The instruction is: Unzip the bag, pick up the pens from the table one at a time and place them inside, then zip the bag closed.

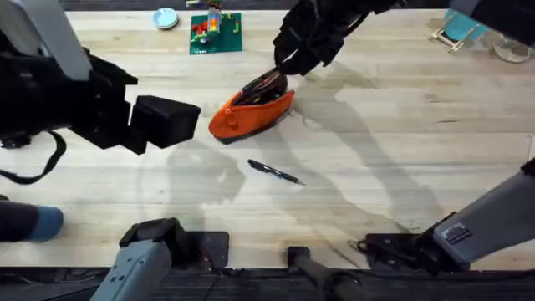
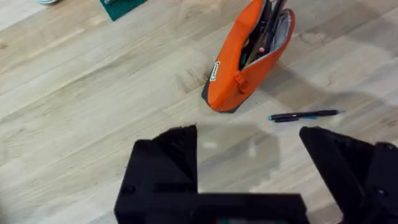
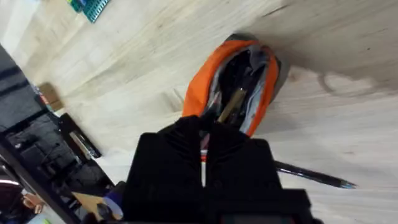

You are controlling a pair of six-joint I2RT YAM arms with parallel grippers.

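- Overhead: right gripper [image 1: 282,68] poised at the far end of the bag [image 1: 249,111], fingers pressed together over its open mouth.
- Unzipped, gaping, orange bag resting on the table [image 1: 401,142], with dark contents visible inside in the right wrist view.
- One pen [image 1: 275,172] lying flat on the wood, just beside the bag on the side nearer the arm bases, apart from both grippers.
- Left gripper [image 2: 249,149] hovering above bare wood, fingers spread wide, gripping nothing; bag and pen both ahead of it.
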